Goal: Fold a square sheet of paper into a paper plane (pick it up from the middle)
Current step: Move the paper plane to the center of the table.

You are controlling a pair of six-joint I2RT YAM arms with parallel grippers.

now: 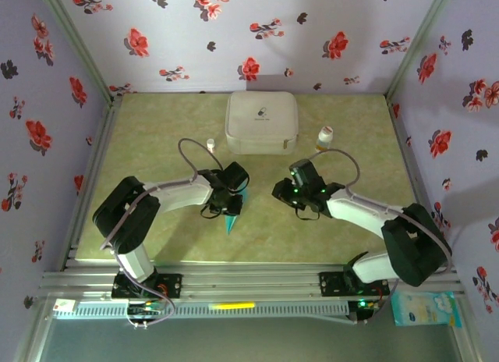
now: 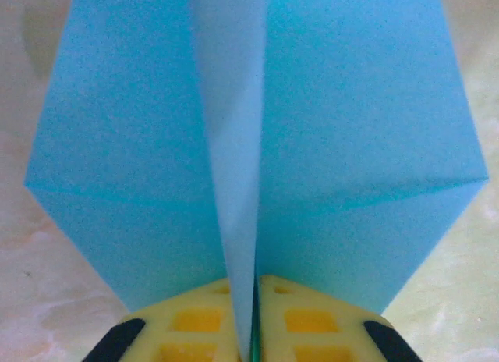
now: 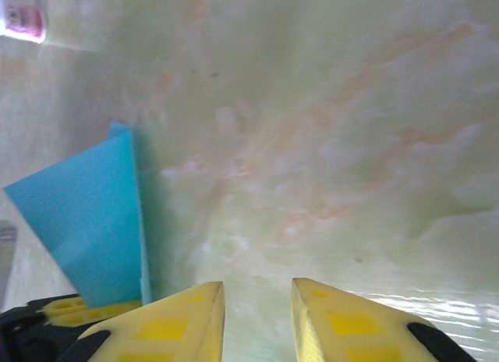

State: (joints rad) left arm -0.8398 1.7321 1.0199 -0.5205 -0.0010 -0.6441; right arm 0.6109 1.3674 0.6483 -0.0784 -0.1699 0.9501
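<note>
Left hand (image 2: 256, 319) pinching paper plane (image 2: 351, 143), likely centre fold, right hand (image 3: 257, 319) parted

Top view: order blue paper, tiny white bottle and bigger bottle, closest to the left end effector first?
1. blue paper, held by the left end effector.
2. tiny white bottle, left of the white case.
3. bigger bottle, right of it.

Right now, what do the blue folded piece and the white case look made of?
Paper plane: thin matte paper, light blue; sharp creases, no shine. White case: probably moulded plastic, smooth, rounded corners; too small to be sure.
</note>
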